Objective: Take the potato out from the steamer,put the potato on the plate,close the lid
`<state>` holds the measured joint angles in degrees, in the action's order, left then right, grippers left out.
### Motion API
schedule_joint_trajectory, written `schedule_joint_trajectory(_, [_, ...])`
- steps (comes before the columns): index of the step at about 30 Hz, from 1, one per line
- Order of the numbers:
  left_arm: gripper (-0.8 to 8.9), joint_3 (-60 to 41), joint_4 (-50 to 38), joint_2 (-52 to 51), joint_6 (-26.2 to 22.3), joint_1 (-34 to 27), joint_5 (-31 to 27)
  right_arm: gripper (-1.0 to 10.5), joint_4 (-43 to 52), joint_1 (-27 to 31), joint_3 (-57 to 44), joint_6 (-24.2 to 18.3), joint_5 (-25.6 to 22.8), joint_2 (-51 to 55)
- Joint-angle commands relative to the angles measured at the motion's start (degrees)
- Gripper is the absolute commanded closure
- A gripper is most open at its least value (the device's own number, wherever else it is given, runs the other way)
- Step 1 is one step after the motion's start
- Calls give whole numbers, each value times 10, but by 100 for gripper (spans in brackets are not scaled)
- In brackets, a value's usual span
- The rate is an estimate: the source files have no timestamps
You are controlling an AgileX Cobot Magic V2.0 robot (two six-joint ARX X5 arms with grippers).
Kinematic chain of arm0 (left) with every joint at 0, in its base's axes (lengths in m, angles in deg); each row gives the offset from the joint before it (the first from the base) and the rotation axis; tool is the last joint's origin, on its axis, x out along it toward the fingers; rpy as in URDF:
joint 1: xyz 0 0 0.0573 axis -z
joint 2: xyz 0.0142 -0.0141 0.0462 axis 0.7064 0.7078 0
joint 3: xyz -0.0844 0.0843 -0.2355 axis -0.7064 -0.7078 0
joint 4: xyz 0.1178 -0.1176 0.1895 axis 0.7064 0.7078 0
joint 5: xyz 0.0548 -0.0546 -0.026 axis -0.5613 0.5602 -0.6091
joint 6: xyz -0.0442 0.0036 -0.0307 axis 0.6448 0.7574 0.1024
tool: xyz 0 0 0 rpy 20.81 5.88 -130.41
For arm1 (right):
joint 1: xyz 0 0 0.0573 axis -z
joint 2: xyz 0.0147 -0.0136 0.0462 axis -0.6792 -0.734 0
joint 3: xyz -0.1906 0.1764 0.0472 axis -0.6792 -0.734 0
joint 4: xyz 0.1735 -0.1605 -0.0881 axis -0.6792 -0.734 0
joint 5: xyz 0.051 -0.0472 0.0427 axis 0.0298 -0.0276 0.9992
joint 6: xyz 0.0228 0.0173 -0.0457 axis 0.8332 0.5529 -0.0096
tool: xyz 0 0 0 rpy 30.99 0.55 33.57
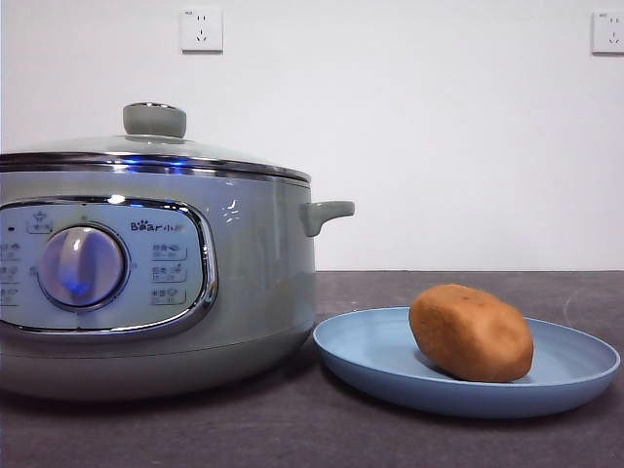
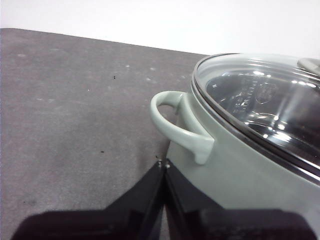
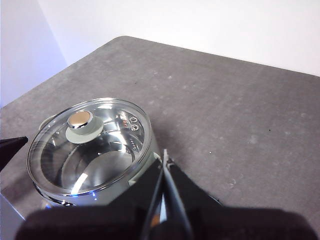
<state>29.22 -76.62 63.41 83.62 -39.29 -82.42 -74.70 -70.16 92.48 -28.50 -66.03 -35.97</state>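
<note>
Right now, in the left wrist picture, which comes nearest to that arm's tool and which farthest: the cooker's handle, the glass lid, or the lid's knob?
1. The handle, just beyond the shut left tool.
2. The glass lid, on top of the cooker, past the handle.
3. The knob, at the lid's far side, cut off by the picture's edge.

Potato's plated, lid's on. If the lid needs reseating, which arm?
Right, tentatively. Its pincer hangs above the steamer with the lid knob in sight; the left pincer sits low beside a side handle. Both are shut.
</note>
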Motion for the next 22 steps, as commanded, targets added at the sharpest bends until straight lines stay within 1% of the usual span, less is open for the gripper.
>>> schedule_joint_trajectory(1, [817, -8, -2, -2, -2, -2, -1, 946, -2, -1, 1, 3, -1, 2])
schedule_joint_trajectory(4, [817, -8, -2, -2, -2, -2, -1, 946, -11, 0, 1, -2, -2, 6])
schedule_joint_trajectory(7, [817, -8, -2, -2, -2, -2, -1, 946, -23, 12, 1, -41, -14, 16])
schedule_joint_trajectory(8, [817, -8, -2, -2, -2, -2, -1, 946, -26, 22, 1, -45, -17, 17])
schedule_joint_trajectory(12, [817, -8, -2, -2, -2, -2, -1, 946, -28, 103, -9, -40, -16, 16])
schedule_joint_trajectory(16, [817, -8, -2, -2, -2, -2, -1, 946, -26, 211, -42, -23, -12, 23])
schedule_joint_trajectory(20, [817, -8, -2, -2, -2, -2, -1, 946, -7, 261, -100, -21, -13, 50])
schedule_joint_trajectory(22, [817, -8, -2, -2, -2, -2, -1, 946, 36, 273, -148, -22, -14, 74])
